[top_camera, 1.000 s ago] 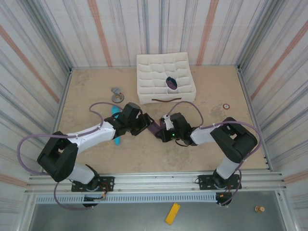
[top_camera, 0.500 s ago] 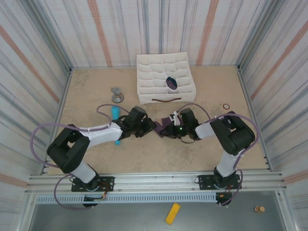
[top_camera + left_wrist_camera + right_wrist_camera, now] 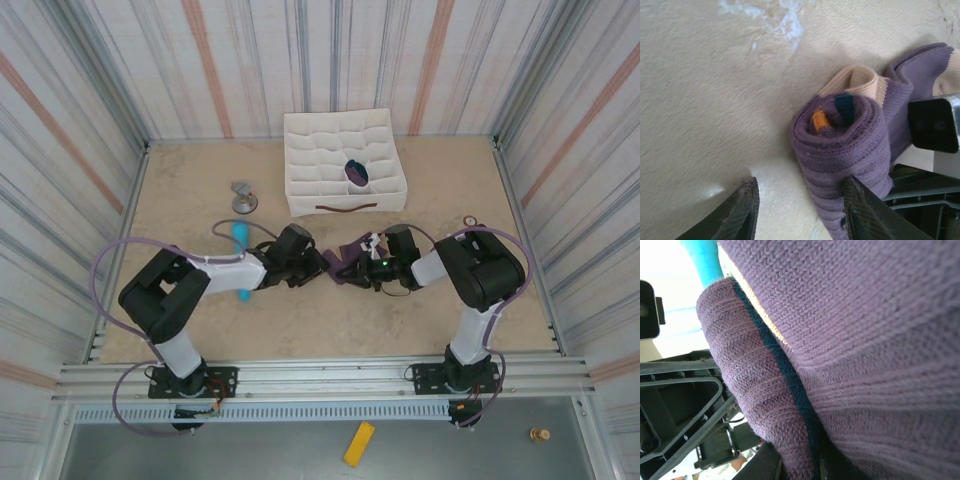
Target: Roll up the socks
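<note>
Top external: the socks [image 3: 343, 258] lie mid-table, with the left gripper [image 3: 318, 263] at their 9 o'clock and the right gripper [image 3: 358, 270] at 3. Left wrist: they form a purple roll with orange and teal at its core and a tan tail at 1 o'clock. The left jaws stand moderately apart over bare table, one finger [image 3: 860, 210] touching the roll. Right wrist: the right jaws are pinched on the knit.
</note>
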Action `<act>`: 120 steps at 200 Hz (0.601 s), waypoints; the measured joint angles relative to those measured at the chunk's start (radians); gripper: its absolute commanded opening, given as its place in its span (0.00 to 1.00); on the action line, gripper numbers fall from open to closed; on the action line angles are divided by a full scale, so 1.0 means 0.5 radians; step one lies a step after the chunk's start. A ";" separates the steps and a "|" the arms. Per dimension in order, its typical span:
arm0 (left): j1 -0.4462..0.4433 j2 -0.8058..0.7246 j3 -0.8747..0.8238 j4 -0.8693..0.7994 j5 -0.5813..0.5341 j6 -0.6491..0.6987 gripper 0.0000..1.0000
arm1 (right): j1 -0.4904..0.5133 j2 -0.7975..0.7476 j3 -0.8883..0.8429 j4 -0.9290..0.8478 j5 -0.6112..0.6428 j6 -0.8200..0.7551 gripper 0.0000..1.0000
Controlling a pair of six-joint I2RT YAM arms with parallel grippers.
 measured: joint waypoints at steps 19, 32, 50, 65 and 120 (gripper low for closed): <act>-0.008 0.055 0.048 0.032 0.003 -0.008 0.49 | -0.004 0.002 -0.006 0.021 -0.001 0.011 0.00; -0.015 0.088 0.072 0.061 0.003 -0.021 0.49 | -0.007 0.004 -0.006 0.025 -0.002 0.016 0.00; -0.025 0.137 0.105 0.117 0.005 -0.045 0.46 | -0.015 0.008 -0.006 0.031 -0.003 0.020 0.00; -0.027 0.188 0.132 0.168 0.019 -0.069 0.40 | -0.020 0.011 -0.006 0.041 -0.003 0.032 0.00; -0.027 0.255 0.175 0.217 0.034 -0.150 0.03 | -0.032 0.010 -0.027 0.092 0.005 0.053 0.18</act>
